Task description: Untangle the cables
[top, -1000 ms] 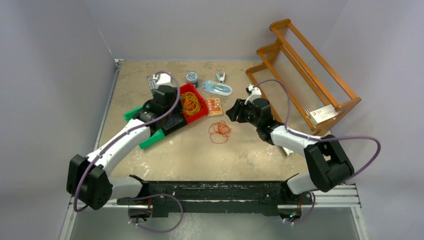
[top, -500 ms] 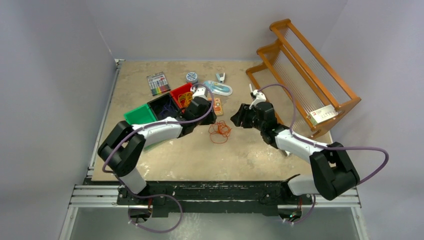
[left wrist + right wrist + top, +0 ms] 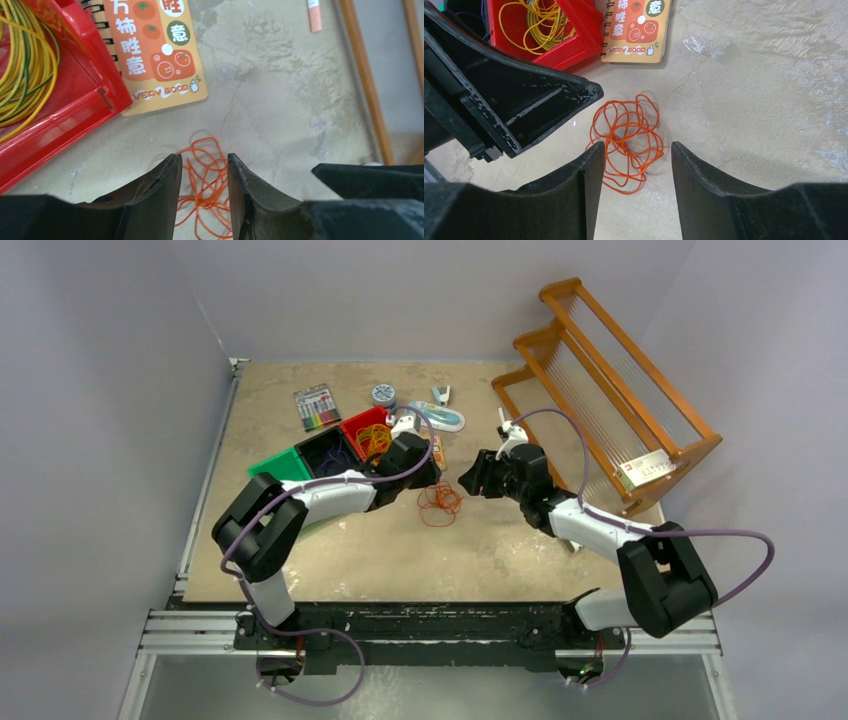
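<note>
A loose bundle of orange cables lies on the table between both grippers. My left gripper is open and hovers just left of it; in the left wrist view the orange cables show between the spread fingers of my left gripper. My right gripper is open just right of the bundle; in the right wrist view the orange cables lie ahead of my right gripper. Yellow cables fill a red bin. Dark purple cables lie in a black bin.
A green bin stands left of the black one. An orange notebook lies beside the red bin. A wooden rack takes the back right. A pen card, a blue disc and a blue oval object lie at the back.
My left arm has swung right from over the bins to the orange bundle. My right gripper has barely moved. The orange cables have not moved.
</note>
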{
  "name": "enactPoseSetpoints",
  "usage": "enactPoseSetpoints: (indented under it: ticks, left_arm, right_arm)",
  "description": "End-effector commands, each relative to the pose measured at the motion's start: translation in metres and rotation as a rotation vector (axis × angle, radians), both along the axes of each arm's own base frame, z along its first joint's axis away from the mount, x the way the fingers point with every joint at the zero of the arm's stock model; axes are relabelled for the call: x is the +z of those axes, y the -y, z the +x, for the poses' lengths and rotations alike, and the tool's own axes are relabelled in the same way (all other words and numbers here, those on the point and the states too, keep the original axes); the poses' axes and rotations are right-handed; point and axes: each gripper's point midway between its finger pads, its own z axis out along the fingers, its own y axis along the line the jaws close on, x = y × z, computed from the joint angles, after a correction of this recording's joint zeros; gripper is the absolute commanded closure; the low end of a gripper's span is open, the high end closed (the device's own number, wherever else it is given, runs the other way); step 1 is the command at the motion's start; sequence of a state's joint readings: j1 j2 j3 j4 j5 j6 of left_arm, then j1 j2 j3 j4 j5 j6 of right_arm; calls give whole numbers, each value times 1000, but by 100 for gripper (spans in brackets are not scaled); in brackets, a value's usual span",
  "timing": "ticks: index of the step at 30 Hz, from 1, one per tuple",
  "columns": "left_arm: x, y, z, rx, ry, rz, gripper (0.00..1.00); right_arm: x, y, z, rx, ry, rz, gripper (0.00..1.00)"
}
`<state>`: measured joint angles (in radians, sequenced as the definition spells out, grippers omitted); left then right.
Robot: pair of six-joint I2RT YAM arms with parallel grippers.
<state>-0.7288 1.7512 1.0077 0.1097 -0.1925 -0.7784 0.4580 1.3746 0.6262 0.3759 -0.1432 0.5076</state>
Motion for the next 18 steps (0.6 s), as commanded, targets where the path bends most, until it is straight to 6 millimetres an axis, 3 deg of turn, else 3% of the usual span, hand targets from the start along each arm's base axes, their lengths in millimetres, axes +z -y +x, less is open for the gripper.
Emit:
enactPoseSetpoints:
  ticks: [1,5,18]
  left_arm:
    - [24,14,15,106,-21,-125,63]
    - [15,22,7,113,-69,-162,63]
    - [-6,22,5,141,-109,-107,62]
  right_arm:
    - [12,4,6,-36,43,15,46]
    - [16,8,6,-61,51,20,46]
    - [18,10,3,-68,54,25,46]
